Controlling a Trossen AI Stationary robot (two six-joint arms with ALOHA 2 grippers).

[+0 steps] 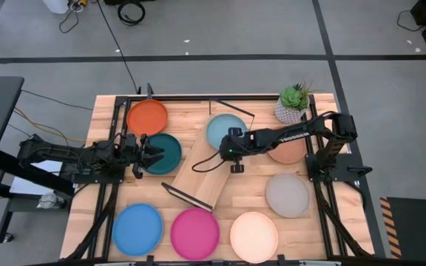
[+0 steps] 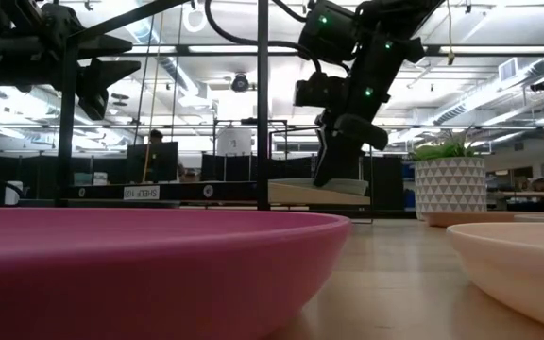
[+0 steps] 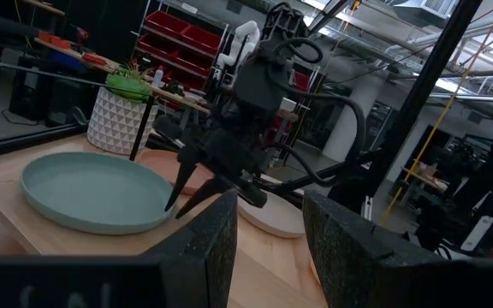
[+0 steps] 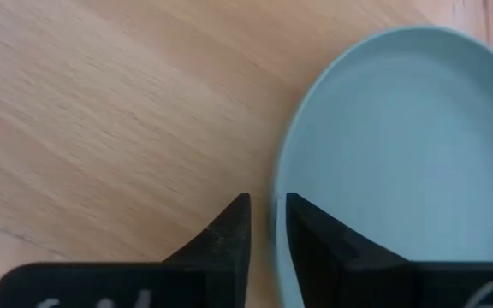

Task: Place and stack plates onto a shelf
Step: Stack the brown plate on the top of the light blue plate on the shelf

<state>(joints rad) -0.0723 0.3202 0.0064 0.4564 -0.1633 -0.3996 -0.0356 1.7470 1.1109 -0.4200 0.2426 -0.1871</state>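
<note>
Centrally on the table lies the shelf (image 1: 204, 167), a light wooden board set at a slant with a thin black wire frame at each end, and the light blue plate (image 1: 224, 131) rests on its far end. The right gripper (image 4: 266, 224) is over that plate's edge; in the right wrist view its two dark fingers stand a narrow gap apart, straddling the rim, so it is neither spread wide nor plainly clenched. The left gripper (image 1: 152, 153) hangs over the dark teal plate (image 1: 165, 153) with its claw released, holding nothing. Eight plates can be counted: orange (image 1: 147, 118) beside the dark teal one on the left, terracotta (image 1: 288, 151) partly under the right arm, grey (image 1: 287, 194) nearer the front on the right, and along the front edge bright blue (image 1: 137, 229), magenta (image 1: 194, 233) and cream (image 1: 254, 236). One small potted plant (image 1: 293, 103) stands at the far right corner. The tabletop (image 1: 242, 196) is pale wood planking, on a grey floor crossed by dark lines. Beyond it the low view shows an open workroom with ceiling strip lights and dark benches.
</note>
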